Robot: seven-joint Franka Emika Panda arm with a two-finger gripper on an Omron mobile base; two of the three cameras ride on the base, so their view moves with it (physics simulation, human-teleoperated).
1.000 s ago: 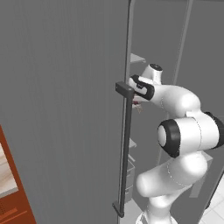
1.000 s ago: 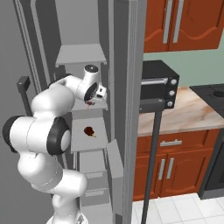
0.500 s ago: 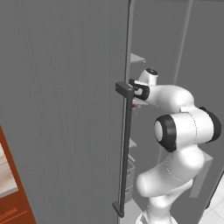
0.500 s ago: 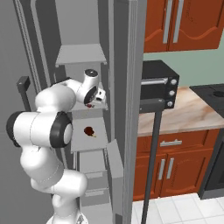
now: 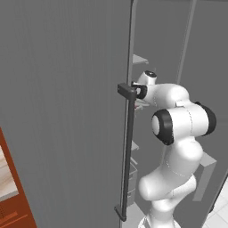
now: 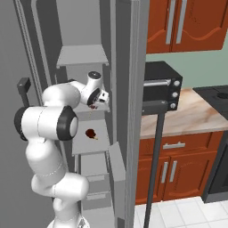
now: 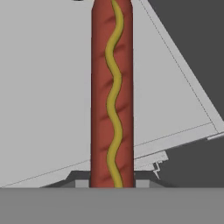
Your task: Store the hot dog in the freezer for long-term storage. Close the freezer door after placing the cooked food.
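The hot dog [image 7: 112, 96], reddish-brown with a wavy yellow line, rises from between my fingertips over a white freezer shelf [image 7: 43, 87]. My gripper [image 6: 93, 104] is shut on it, inside the freezer [image 6: 82, 55] just above a middle shelf; a bit of the hot dog [image 6: 91, 106] shows under the hand. The freezer door [image 5: 67, 111] stands open at the left. Its dark bar handle [image 5: 128, 151] hides the gripper in the left base view, where my wrist [image 5: 149, 80] shows just past the door's edge.
A dark red lumpy food [image 6: 90, 133] lies on the shelf below my hand. Clear drawers [image 6: 95, 178] sit lower down. The other fridge door [image 6: 133, 111] stands open to my right. Beyond it a black oven [image 6: 162, 89] sits on a counter above red-brown cabinets.
My hand has moved a little further in behind the door's edge with the hot dog, and the elbow has swung left. The grip has not changed.
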